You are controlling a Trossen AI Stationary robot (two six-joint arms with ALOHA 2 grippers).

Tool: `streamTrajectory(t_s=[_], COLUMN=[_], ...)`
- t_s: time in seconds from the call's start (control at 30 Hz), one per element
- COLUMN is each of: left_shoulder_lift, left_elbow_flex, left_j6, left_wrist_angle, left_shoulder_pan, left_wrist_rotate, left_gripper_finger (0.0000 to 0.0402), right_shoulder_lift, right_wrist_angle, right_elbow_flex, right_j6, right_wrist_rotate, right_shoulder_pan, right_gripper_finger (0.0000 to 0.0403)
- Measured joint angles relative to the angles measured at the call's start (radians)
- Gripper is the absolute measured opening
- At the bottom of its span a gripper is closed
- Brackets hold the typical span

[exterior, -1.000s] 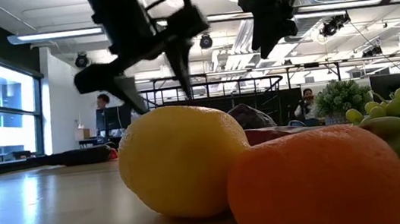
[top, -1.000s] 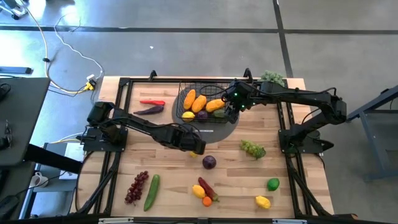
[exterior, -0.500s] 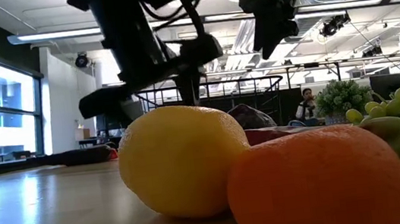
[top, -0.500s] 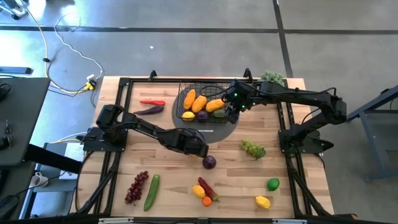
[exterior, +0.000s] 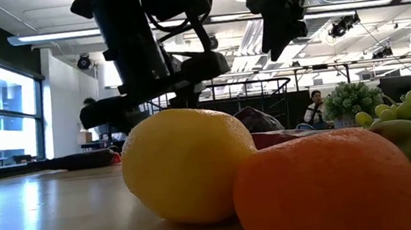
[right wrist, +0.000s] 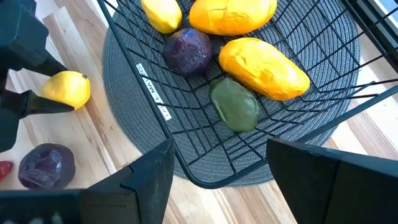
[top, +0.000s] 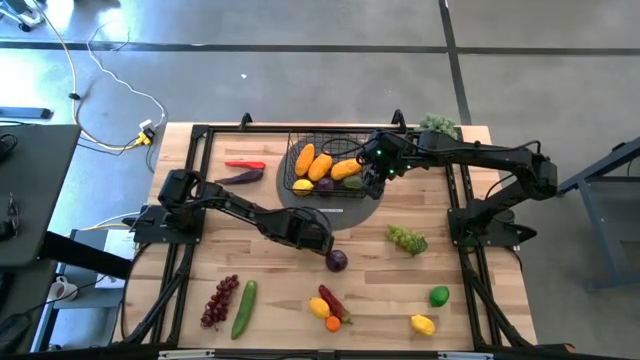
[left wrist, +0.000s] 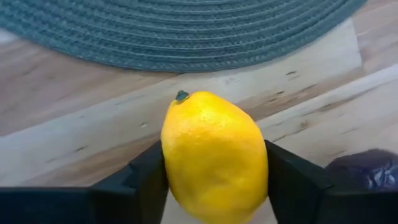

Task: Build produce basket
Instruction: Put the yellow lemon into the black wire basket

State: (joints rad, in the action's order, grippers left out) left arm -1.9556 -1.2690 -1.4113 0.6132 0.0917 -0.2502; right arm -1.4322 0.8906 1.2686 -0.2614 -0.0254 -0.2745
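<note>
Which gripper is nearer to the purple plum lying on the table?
Left. The left gripper is right beside the purple plum, closed on a lemon; the right gripper hangs over the basket, well away.

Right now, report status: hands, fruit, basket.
Left hand shut on lemon, low over the table beside the mat. Right hand open, empty, above basket. Plum close by the lemon.
</note>
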Motion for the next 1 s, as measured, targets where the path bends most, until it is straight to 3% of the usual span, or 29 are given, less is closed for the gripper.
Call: streamTrajectory(t_s=[0.13,0.27,0.7,1.0], left_shoulder_lift=[0.013,0.072,0.327,0.459], left_elbow_flex=[0.0,0.0,-0.001,-0.001], left_j6=[0.072,0.126,0.371,0.681], left_wrist_angle=[0.005,0.008,0.036,0.022], left_shoulder_pan=[0.0,0.0,-0.068,-0.198], left_wrist_rotate=[0.049,0.051,-0.098,-0.207], left_gripper_finger=[0.0171,0.0166,0.0178,0.0179], right_shoulder_lift=[0.0,0.0,0.0,0.0], right_wrist_angle=[0.002,0.003,0.004,0.004], right_elbow_flex=[0.0,0.0,0.0,0.0], right_j6=[0.0,0.015,-0.027,-0.082], right_wrist_rotate=[0.0,0.0,0.01,0.011], right_shoulder_pan=[0.0,0.0,0.0,0.0], right_gripper_finger=[0.0236,0.0236,0.0236,0.0236])
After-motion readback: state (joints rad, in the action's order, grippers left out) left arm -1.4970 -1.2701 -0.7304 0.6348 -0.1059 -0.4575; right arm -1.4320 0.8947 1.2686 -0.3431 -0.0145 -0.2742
